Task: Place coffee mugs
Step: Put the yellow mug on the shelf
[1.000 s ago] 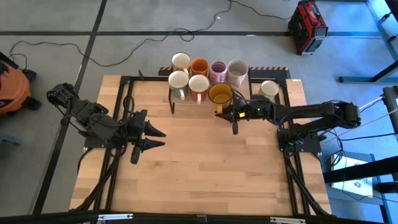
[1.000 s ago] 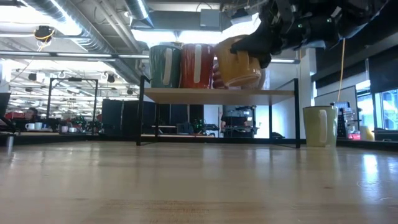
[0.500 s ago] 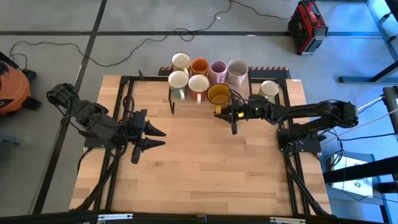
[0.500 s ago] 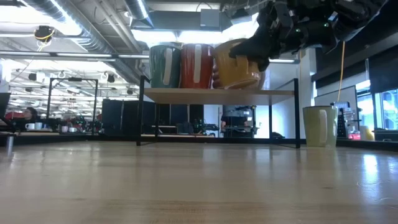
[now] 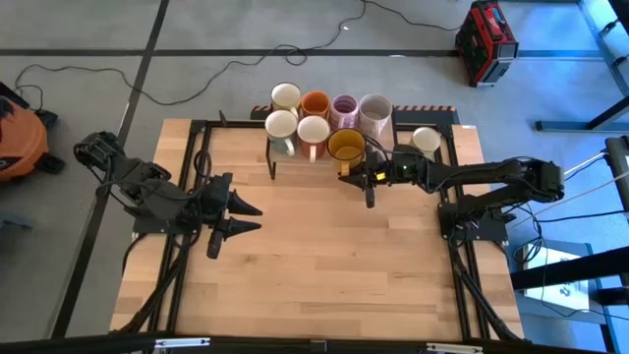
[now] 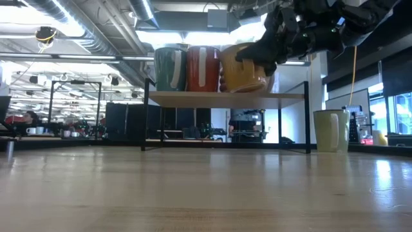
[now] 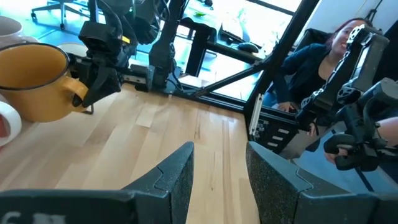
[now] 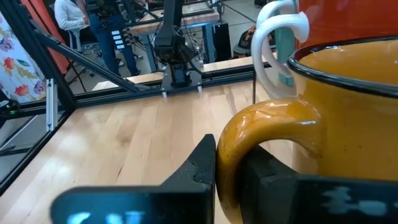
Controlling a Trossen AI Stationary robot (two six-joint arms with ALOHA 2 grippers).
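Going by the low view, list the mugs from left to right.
Green mug → red-orange mug → amber-yellow mug, held on the shelf by the right pincer → cream mug standing on the table.

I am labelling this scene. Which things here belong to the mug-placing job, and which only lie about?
Belong:
- amber mug, handle in the shut right tool
- six mugs on the shelf
- cream mug beside the shelf

Lying about:
- red case
- floor cable
- orange vacuum
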